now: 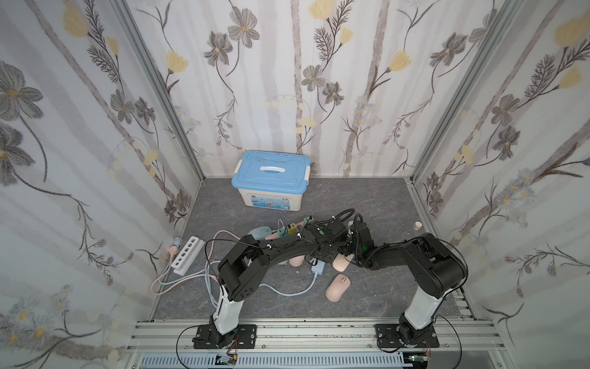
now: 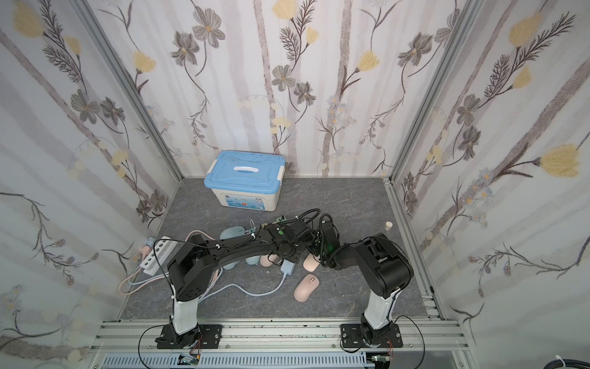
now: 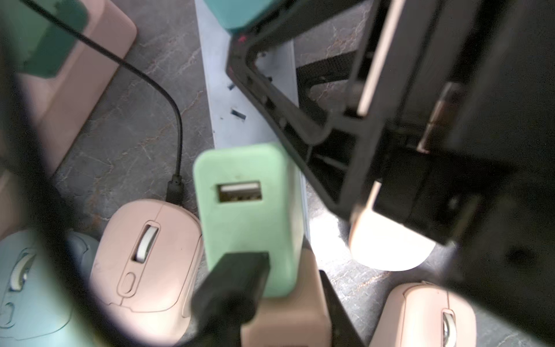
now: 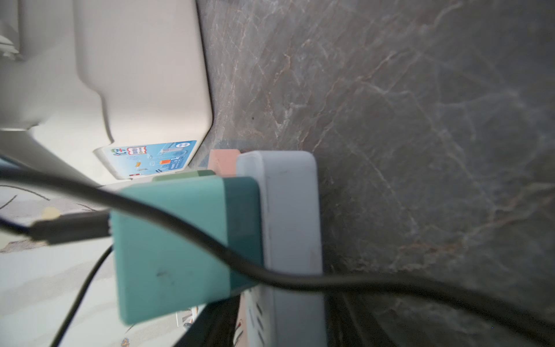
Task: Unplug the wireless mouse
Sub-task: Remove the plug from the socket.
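Plug [image 3: 231, 285] at charger [image 3: 246, 210] on strip [image 3: 222, 90] looks pinched in closed left hand [image 1: 324, 254] for pulling; right hand [image 1: 352, 247], opening unclear, probably braces strip

Blurred black plug [image 3: 231, 288] (partly out of frame)

My pale pink plastic wireless mouse [image 3: 147, 264], with its white scroll wheel, lies flat and button side up on the grey marbled tabletop [image 3: 126, 135]. A thin black cable [image 3: 177, 126] has its plug [image 3: 175, 189] seated in the mouse's front end and curves away. A mint-green charger block [image 3: 246, 216] stands just beside the mouse.
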Controlling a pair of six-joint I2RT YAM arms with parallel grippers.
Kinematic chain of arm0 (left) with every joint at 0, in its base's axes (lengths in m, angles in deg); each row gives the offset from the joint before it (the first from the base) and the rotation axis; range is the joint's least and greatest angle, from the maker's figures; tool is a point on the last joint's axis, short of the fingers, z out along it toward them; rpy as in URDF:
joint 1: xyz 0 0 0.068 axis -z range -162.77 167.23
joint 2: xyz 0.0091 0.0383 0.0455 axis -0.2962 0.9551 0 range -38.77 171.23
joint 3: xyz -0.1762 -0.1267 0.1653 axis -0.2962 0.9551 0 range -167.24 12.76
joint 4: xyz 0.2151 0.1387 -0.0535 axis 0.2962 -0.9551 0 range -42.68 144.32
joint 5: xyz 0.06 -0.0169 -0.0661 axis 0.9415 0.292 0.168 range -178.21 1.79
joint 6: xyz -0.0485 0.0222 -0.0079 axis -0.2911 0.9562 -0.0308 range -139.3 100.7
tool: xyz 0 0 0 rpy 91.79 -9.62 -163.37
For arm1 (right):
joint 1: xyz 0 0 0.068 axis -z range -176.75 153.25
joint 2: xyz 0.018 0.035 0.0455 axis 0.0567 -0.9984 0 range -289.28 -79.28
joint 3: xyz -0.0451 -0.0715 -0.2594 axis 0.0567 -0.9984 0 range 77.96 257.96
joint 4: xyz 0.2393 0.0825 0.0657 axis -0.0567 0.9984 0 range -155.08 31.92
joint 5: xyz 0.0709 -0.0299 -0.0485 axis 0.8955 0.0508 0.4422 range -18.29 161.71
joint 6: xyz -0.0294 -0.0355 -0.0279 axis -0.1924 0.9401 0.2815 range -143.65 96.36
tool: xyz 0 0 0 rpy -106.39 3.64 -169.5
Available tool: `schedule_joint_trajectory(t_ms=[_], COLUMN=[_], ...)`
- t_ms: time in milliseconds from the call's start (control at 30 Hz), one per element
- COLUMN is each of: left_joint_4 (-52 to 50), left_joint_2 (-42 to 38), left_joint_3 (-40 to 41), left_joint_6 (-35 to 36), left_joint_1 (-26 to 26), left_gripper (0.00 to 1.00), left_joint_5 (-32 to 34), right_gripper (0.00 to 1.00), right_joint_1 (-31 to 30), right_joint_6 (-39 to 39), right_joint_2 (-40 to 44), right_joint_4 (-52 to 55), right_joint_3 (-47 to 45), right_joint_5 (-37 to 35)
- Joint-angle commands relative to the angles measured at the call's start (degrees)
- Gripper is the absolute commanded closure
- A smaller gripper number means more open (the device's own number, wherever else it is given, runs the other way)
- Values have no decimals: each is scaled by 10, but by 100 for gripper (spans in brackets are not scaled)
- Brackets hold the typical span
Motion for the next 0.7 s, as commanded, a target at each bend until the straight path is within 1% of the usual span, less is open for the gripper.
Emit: schedule_joint_trajectory(t_ms=[0,67,200,367,433,467,533,667], left_joint_4=[42,57,74,58,34,28,38,119], left_joint_2=[-11,-14,-13,-2,6,8,3,-17], left_joint_3=[9,22,21,9,-17,-21,-13,46], left_joint_6=[15,8,-2,-6,-9,-11,-14,-39], left_joint_1=[0,-3,-5,-9,-12,-14,-18,-34], left_gripper=[100,100,100,100,100,100,100,100], left_joint_5=[-52,-58,-69,-75,-78,-86,-103,-172], right_gripper=[42,42,42,50,54,58,62,64], right_joint_1=[4,8,9,10,11,11,11,11], right_joint_6=[27,28,28,36,38,38,37,26], right_joint_2=[-4,-5,-6,-8,-10,-11,-14,-18], right_joint_4=[56,38,18,32,36,35,34,11], right_joint_3=[-14,-20,-30,-30,-29,-30,-31,-43], right_joint_5=[1,15,24,21,18,17,17,14])
